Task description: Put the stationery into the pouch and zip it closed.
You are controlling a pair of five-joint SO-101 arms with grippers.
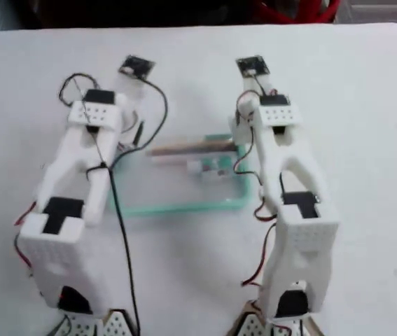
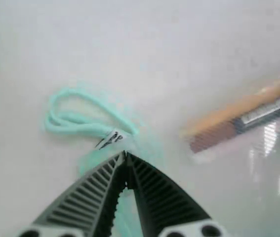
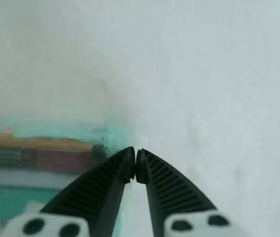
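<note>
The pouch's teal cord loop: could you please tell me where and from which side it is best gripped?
Grip the teal cord loop near the white tag, where its two strands lie together. It lies flat on the table, so probably come from above, pinching across the strands. The left hand, shut, sits at that end.

The worktop (image 1: 366, 105) is lit brightly and evenly; only faint, soft shadows are cast on it, and streaks of glare are seen on the pouch (image 2: 273, 163).
</note>
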